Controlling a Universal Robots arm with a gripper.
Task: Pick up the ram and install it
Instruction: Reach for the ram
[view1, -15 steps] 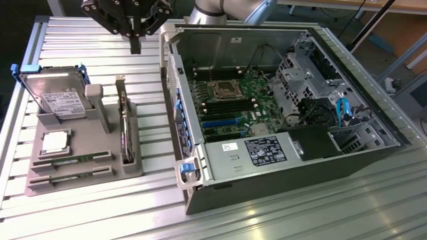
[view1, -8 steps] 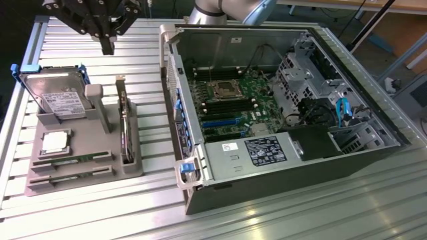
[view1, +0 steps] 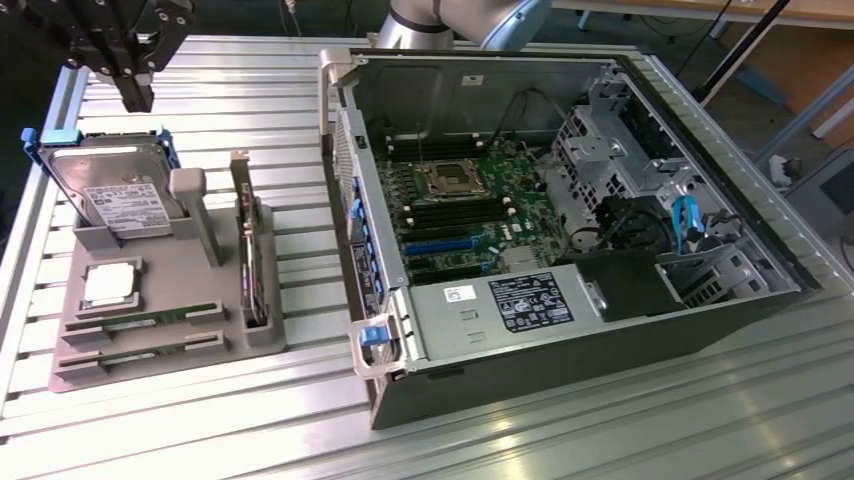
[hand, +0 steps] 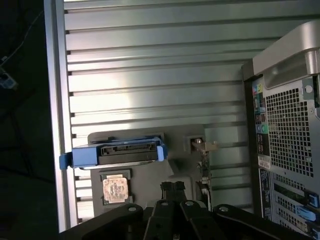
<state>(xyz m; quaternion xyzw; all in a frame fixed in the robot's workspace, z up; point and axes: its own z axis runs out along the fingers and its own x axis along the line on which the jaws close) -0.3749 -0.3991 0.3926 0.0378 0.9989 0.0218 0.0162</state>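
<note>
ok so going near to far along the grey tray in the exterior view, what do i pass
nearer ram stick → second ram stick → square processor chip → hard drive

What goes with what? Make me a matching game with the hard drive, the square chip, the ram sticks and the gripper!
Things:
1. hard drive
2. square chip
3. ram sticks
4. gripper

Places:
A. standing on edge in two slots at the grey tray's end farthest from the gripper
B. hanging above the table, past the hard drive
C. standing in a blue frame
D. flat on the tray, between the hard drive and the ram sticks

Pairs: 1-C, 2-D, 3-A, 4-B
</note>
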